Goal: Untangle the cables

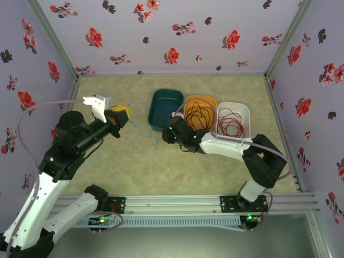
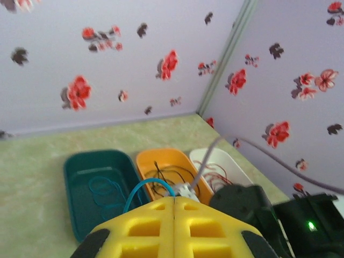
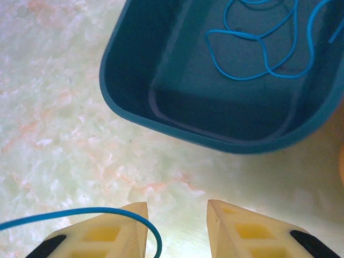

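- Where the top external view takes in the whole surface (image 1: 107, 177), the blue cable (image 1: 138, 126) is the one not yet stowed. A thin strand of it trails loose from the left pincer (image 1: 122, 113) towards the teal tray (image 1: 152, 110). The black cable (image 1: 199, 114) lies coiled in the orange tray (image 1: 200, 97) and the red cable (image 1: 231, 122) in the white tray (image 1: 236, 104). The right arm (image 1: 231, 145) reaches to the near end of the teal tray. A wire that lies in such slack curls looks light and limp, and will sag and drag rather than keep any shape.
- In the left wrist view, the left pincer (image 2: 174, 226) has its fingers pressed together with no gap at the seam. A blue loop arches out from the tip, so I judge the strand to be clamped there. More blue loops rest inside the teal tray (image 2: 70, 177). The jacket looks smooth, so a light pinch may let it slide.
- In the right wrist view, the right pincer (image 3: 177, 228) stands apart with nothing between its fingers (image 3: 123, 231). The blue strand crosses over the left finger and bends down in front of the gap. The tray's near wall is just ahead. The best hold is probably across a single free run on the surface, away from crossings, with a gentle pull so the loops don't snag on the rim.
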Controlling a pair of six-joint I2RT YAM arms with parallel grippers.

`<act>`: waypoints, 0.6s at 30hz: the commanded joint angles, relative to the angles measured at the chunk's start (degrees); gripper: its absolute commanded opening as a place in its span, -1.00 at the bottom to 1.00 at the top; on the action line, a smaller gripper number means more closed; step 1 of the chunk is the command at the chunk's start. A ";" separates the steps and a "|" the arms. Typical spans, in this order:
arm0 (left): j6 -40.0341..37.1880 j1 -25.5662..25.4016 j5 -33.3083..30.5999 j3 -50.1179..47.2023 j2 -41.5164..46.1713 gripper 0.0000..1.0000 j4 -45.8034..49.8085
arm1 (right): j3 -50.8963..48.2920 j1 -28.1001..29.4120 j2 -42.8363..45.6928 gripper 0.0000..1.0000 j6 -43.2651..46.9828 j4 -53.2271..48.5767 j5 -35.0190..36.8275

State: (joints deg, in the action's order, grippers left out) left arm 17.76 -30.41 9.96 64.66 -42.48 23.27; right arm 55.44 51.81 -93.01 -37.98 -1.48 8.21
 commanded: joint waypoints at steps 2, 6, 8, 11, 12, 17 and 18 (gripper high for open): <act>-5.60 0.73 -6.12 7.39 -0.68 -1.00 -0.84 | -3.06 -1.09 2.40 -0.25 -0.52 -1.79 2.24; -7.55 1.40 -7.94 13.88 -4.97 -1.00 -0.84 | -4.58 -1.84 4.04 -0.16 -0.44 -2.16 2.23; -8.08 1.83 -8.02 17.61 -7.99 -1.00 -1.29 | -5.67 -2.14 5.20 -0.02 -0.18 -1.88 2.10; -8.48 2.28 -7.95 22.63 -13.00 -1.00 -2.44 | -7.53 -2.20 7.76 0.34 1.58 -1.15 0.89; -8.70 2.33 -7.64 24.13 -14.59 -1.00 -2.66 | -8.21 -2.19 9.00 0.45 2.40 -0.58 0.17; -8.85 2.44 -5.14 30.08 -22.84 -1.00 -5.36 | -11.56 -2.15 17.52 0.86 6.51 -1.28 -0.83; -8.85 2.46 -5.02 30.70 -24.15 -1.00 -6.03 | -11.86 -2.18 18.93 0.92 7.31 -2.23 -0.41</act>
State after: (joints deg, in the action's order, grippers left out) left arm 10.35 -28.49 3.70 92.99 -64.31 20.12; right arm 44.42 49.87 -78.06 -33.87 -2.98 7.49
